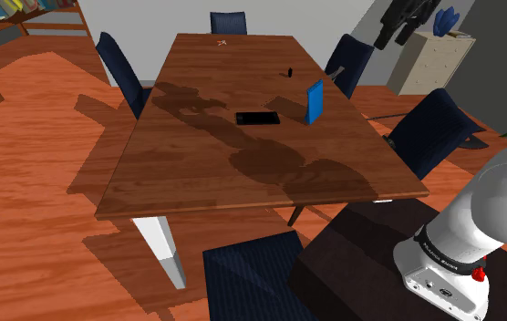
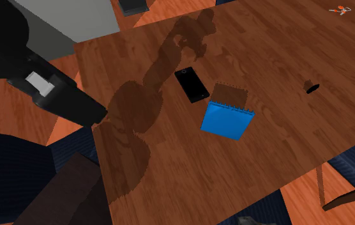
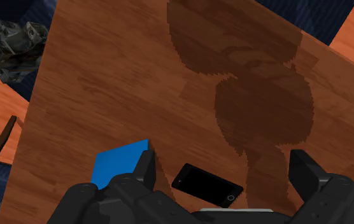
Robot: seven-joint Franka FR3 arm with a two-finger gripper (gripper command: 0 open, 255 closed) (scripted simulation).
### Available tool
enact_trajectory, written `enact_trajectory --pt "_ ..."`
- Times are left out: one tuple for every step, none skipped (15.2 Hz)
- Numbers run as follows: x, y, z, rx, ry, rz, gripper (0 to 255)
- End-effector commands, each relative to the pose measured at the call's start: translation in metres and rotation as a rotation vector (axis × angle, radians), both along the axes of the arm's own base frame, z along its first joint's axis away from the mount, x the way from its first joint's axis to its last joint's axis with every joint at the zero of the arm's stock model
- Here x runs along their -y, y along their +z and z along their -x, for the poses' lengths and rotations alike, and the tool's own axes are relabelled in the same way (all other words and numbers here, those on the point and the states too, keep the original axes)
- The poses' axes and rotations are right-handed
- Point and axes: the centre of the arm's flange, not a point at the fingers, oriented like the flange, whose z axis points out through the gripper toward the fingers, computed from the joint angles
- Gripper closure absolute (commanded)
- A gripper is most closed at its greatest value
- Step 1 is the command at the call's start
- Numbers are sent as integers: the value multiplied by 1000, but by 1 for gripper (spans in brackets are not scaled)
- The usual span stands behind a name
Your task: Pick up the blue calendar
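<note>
Calendar (image 1: 315, 101): upright blue rectangle on wood-grain table (image 1: 206, 173).

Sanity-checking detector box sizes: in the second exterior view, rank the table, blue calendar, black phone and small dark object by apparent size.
Largest to smallest:
1. table
2. blue calendar
3. black phone, plainly narrower than the calendar
4. small dark object, by far the smallest
All sit on the one tabletop, so nearness hardly skews this.
</note>
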Motion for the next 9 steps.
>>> enact_trajectory --pt "0 0 0 0 0 0 0" --pt "-1 -6 -13 -8 -38 1 0" --pt "-2 -11 -26 -16 -77 1 0" --pt "-2 -17 -39 -24 -115 2 0" --pt "-2 -23 -52 -33 -154 3 0" --pt "-1 -29 -65 -41 -192 3 0" --pt "0 -35 -77 -49 -230 4 0" --pt "2 -41 -90 -57 -269 5 0" --pt "4 -48 -102 -65 -307 5 0"
